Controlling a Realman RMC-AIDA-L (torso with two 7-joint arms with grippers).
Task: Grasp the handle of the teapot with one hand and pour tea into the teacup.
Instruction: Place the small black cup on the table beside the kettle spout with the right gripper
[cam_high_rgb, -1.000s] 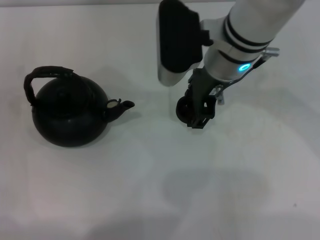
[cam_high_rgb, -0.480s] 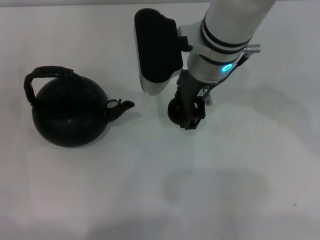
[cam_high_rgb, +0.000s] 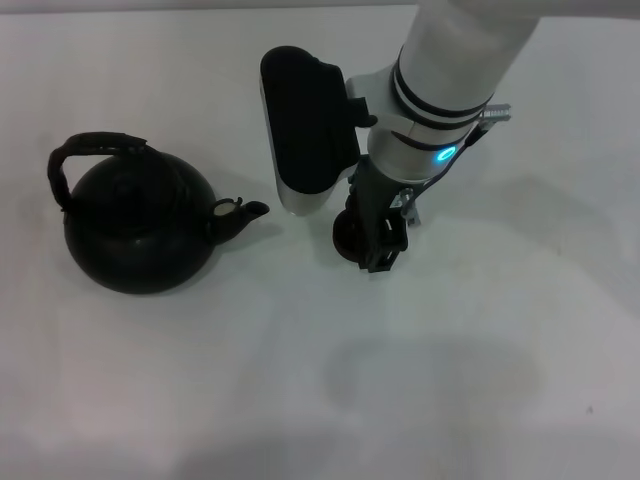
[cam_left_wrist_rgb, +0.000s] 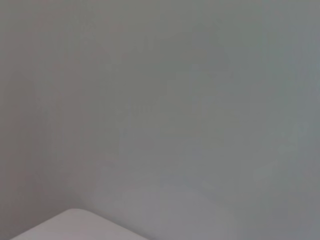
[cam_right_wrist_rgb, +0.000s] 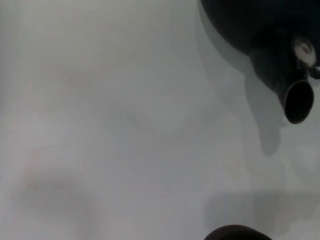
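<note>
The black matte teapot (cam_high_rgb: 135, 228) stands on the white table at the left, its short spout (cam_high_rgb: 245, 213) pointing right. Its dark arched handle (cam_high_rgb: 88, 150) rises over the top, tilted to the left, with nothing touching it. My right gripper (cam_high_rgb: 378, 248) reaches down at the centre, around the small dark teacup (cam_high_rgb: 345, 237), which shows partly beside the fingers, to the right of the spout. The right wrist view shows the teapot's spout (cam_right_wrist_rgb: 296, 100) and the teacup's rim (cam_right_wrist_rgb: 237, 233) at the picture's edge. My left gripper is out of view.
The white table (cam_high_rgb: 450, 380) spreads in front of and to the right of the arm. The right arm's black and white wrist housing (cam_high_rgb: 305, 130) hangs over the table behind the spout. The left wrist view shows only a grey wall and a white corner (cam_left_wrist_rgb: 75, 225).
My right arm has moved left toward the teapot's spout, carrying the teacup with it. The teapot has not moved.
</note>
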